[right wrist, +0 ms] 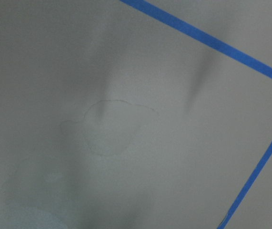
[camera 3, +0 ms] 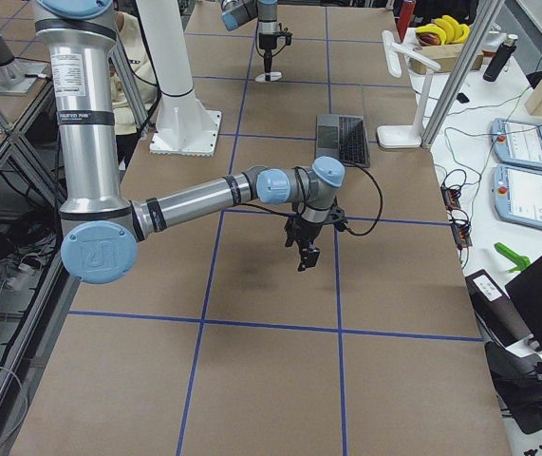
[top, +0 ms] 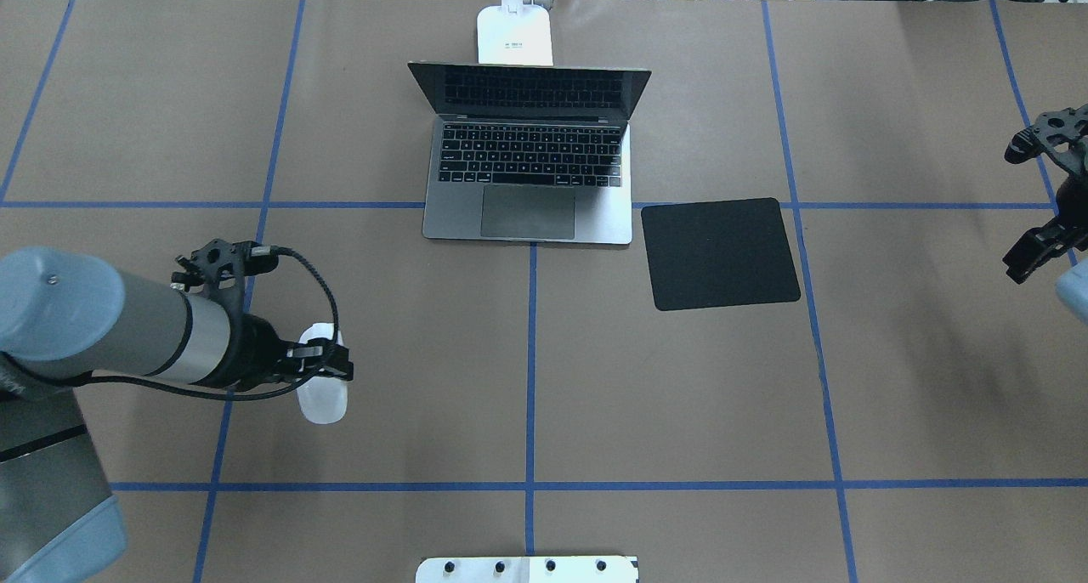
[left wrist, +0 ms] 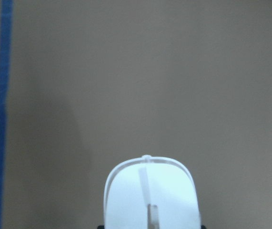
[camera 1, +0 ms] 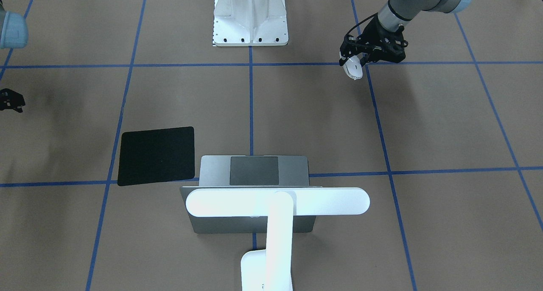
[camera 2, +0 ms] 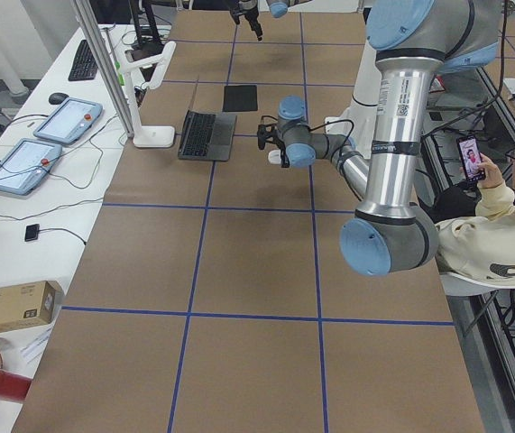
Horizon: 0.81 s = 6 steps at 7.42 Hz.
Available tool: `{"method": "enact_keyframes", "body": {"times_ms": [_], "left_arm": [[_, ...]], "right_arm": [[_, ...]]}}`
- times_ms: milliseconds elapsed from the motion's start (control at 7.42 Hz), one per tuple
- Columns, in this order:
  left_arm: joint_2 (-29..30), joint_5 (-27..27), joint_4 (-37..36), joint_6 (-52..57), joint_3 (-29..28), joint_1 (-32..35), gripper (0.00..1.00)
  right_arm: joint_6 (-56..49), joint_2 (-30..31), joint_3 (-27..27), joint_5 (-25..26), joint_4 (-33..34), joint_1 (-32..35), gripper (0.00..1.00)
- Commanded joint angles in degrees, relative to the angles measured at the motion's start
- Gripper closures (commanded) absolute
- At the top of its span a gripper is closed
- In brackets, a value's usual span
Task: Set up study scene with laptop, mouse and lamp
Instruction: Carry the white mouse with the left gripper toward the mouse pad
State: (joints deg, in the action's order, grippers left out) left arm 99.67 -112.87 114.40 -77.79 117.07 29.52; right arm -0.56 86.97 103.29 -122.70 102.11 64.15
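Overhead exterior: left gripper [top: 331, 365] is clamped on the mouse [top: 321, 403], well apart from the laptop [top: 527, 217]; I cannot tell how wide the right gripper [top: 1033, 256] stands.

Both arms, same build: silver tube links, light-blue joint caps [camera 2: 388, 248], black rings at the seams. Left arm [top: 127, 328]: a black braided cable [top: 321, 285] loops off a black bracket at the wrist. Left gripper [camera 1: 355, 62] and right gripper [camera 3: 303, 258]: black, open skeletal frame, thin fingers. Right arm [camera 3: 190, 198]: the tube nearest the pedestal [camera 3: 183, 123] carries a small printed label, and the round blue cap below it has an embossed logo. Pedestal: white, ribbed, black bolt heads along its foot.
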Motion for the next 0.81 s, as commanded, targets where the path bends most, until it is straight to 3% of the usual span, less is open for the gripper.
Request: {"method": "enact_keyframes", "body": {"times_ms": [0, 674], "left_arm": [[10.7, 2.7, -6.3, -0.1, -3.8, 0.1, 0.94], [31.0, 8.9, -6.5, -5.7, -21.5, -0.4, 0.94]], "right_arm": [[2.2, 0.3, 0.1, 0.4, -0.8, -0.2, 0.00], [2.4, 0.2, -0.2, 1.7, -0.9, -0.2, 0.00]]}}
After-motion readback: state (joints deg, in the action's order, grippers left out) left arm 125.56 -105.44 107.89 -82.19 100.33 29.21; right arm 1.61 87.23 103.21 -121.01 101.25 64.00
